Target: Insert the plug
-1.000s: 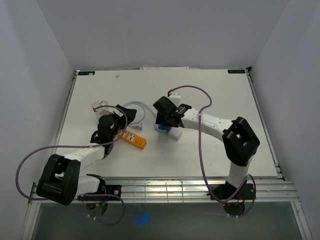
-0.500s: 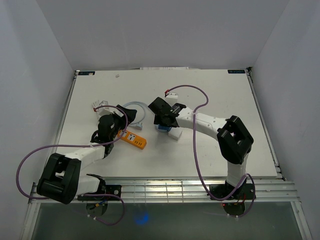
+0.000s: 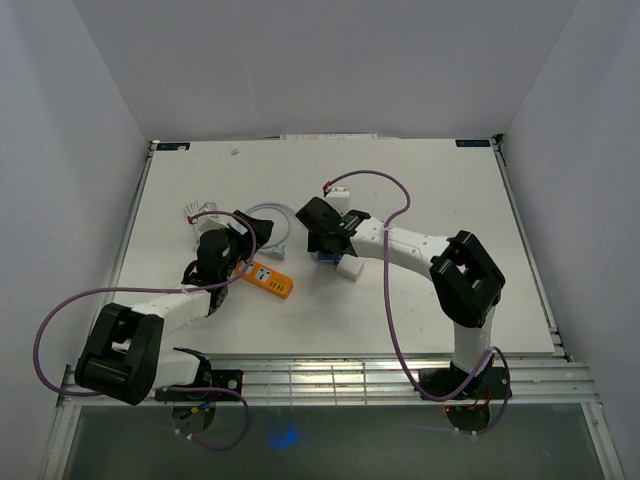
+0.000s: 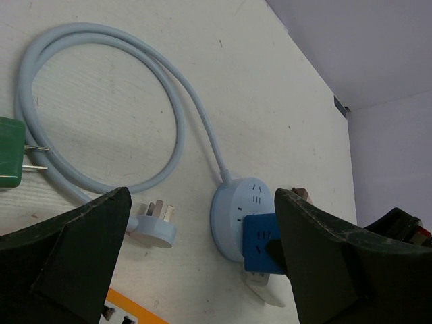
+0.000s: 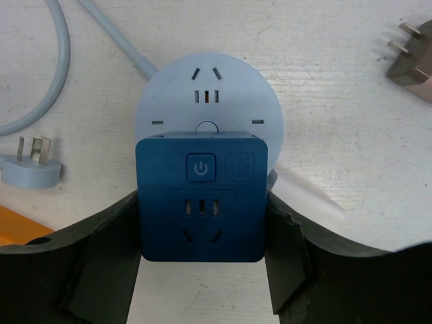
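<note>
Two end effectors are in view. The right end effector is closed about halfway, and its dark fingers press against the left and right sides of the blue plug. The plug is a square block with a power button and a socket face turned up to the wrist camera.

Position of plug: it overlaps the near part of the round socket hub, covering roughly the lower half of the hub's face. The hub's upper socket openings are uncovered. Whether the plug's pins are seated in the hub cannot be told from any view. A white block shows just beside the plug's right side.

The left end effector is spread wide and holds nothing. It hangs above the tabletop with both fingers clear of every object.

- A pale blue cable runs from the hub in a loop and ends in a three-pin cable plug lying flat.
- A green adapter lies at the loop's edge, prongs pointing inward.
- An orange power strip lies beside the left arm.
- A grey-brown adapter lies apart from the hub.
</note>
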Robot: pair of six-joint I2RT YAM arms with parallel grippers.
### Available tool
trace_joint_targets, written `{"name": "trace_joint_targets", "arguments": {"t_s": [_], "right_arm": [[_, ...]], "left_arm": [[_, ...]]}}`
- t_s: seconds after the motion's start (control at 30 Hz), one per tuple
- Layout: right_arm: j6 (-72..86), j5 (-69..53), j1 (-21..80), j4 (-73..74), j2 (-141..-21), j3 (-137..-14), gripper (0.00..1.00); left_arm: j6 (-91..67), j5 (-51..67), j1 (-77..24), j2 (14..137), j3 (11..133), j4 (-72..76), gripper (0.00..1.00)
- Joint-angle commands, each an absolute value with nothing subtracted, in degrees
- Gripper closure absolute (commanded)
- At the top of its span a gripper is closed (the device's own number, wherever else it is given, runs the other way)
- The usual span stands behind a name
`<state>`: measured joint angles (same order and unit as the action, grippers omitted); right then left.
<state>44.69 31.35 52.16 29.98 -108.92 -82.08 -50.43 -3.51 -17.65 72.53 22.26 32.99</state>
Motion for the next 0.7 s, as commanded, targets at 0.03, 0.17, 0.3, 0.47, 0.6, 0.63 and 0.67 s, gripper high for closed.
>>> {"name": "trace_joint_targets", "arguments": {"t_s": [0.03,0.17,0.3,0.47,0.6,0.63,0.67], "right_arm": [[40.35,23.91,51.24,31.12,-113.46,-77.25,0.92],[31.75,15.84,51.15,24.36,-113.29,-75.34,0.92],[20.15,5.74,51.15,14.69,-109.0,-70.15,0.92],[5.49,0.62,51.15,11.59,-106.35,-67.76,0.92],[1.94,3.34,50.98,18.61,-107.66,-70.83,0.92],[1.76,3.25,50.89,19.5,-108.01,-71.19,0.92],[1.41,2.99,50.98,20.47,-108.37,-71.8,0.92]], "left_arm": [[-49.57,-4.22,-17.84,72.16,23.99,32.34,0.02],[-49.22,-4.92,-17.84,71.63,24.0,32.17,0.02],[-48.69,-5.62,-17.84,71.37,23.73,32.08,0.02],[-48.43,-5.8,-17.84,71.54,23.82,31.99,0.02],[-48.34,-5.54,-17.84,72.33,24.17,31.91,0.02],[-48.25,-5.36,-17.84,72.51,24.26,31.9,0.02],[-48.34,-5.19,-17.84,72.86,24.26,31.9,0.02]]}}
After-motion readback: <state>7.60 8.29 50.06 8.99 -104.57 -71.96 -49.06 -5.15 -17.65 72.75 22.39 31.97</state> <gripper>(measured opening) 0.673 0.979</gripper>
